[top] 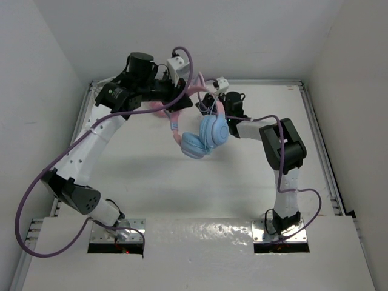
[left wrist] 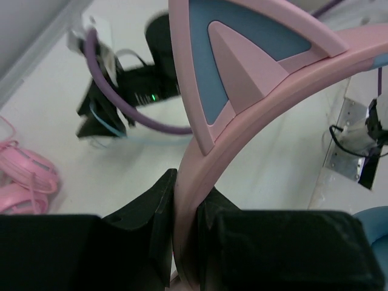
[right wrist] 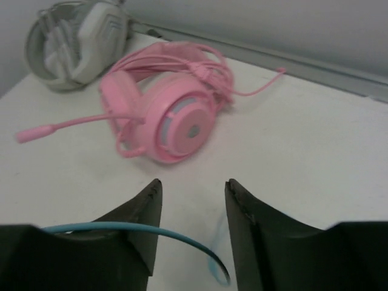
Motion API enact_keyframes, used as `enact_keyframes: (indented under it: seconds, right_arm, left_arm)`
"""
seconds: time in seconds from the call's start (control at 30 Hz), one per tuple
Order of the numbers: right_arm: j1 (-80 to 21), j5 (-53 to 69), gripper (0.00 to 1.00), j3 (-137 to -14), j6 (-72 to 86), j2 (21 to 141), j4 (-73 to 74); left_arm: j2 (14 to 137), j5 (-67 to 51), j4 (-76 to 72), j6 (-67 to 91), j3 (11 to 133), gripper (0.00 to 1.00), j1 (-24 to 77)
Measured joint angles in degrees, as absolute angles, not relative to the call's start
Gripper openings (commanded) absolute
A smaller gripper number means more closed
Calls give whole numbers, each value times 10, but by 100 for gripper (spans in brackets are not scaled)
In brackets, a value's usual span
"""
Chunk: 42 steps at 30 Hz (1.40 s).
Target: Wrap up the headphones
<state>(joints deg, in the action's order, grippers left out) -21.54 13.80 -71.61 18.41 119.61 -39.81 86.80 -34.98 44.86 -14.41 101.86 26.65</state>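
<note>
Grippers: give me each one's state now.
Left gripper: closed on the pink headband.
Right gripper: open; blue cable passes unclamped between its fingers.

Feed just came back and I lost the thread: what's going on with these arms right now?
The left gripper is shut on the pink cat-eared headband of the over-ear headphones with light-blue ear cups, holding them up off the white table. The right gripper is open close by, with the headphones' thin light-blue cable running loosely across its gap, not pinched. All-pink headphones and grey-white headphones lie on the table farther back.
</note>
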Motion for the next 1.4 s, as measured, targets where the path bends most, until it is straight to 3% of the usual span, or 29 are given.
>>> enact_keyframes:
  seconds: [0.1, 0.37, 0.47, 0.5, 0.57, 0.63, 0.93, 1.4]
  right_arm:
    - [-227, 170, 54, -689, 212, 1207, -461]
    - [-266, 166, 55, -715, 224, 1248, -469]
    - [-276, 142, 37, -718, 222, 1247, -432]
    - [-277, 134, 18, -711, 222, 1244, -425]
    - [-277, 128, 5, -684, 228, 1232, -422]
    - [-277, 127, 0, -648, 242, 1216, -423]
    - [-300, 136, 0, -524, 246, 1170, -513]
    - [-510, 157, 0, -413, 47, 952, -318]
  left_arm:
    - [872, -341, 461, -127, 1078, 0, 264]
    - [874, -298, 493, -89, 1184, 0, 255]
    - [874, -284, 495, -66, 1203, 0, 237]
    - [875, -282, 494, -54, 1207, 0, 222]
    - [882, -281, 492, -29, 1215, 0, 190]
    - [900, -283, 482, 9, 1222, 0, 143]
    - [976, -278, 452, 122, 1211, 0, 61]
    - [1044, -142, 364, 228, 1155, 0, -13]
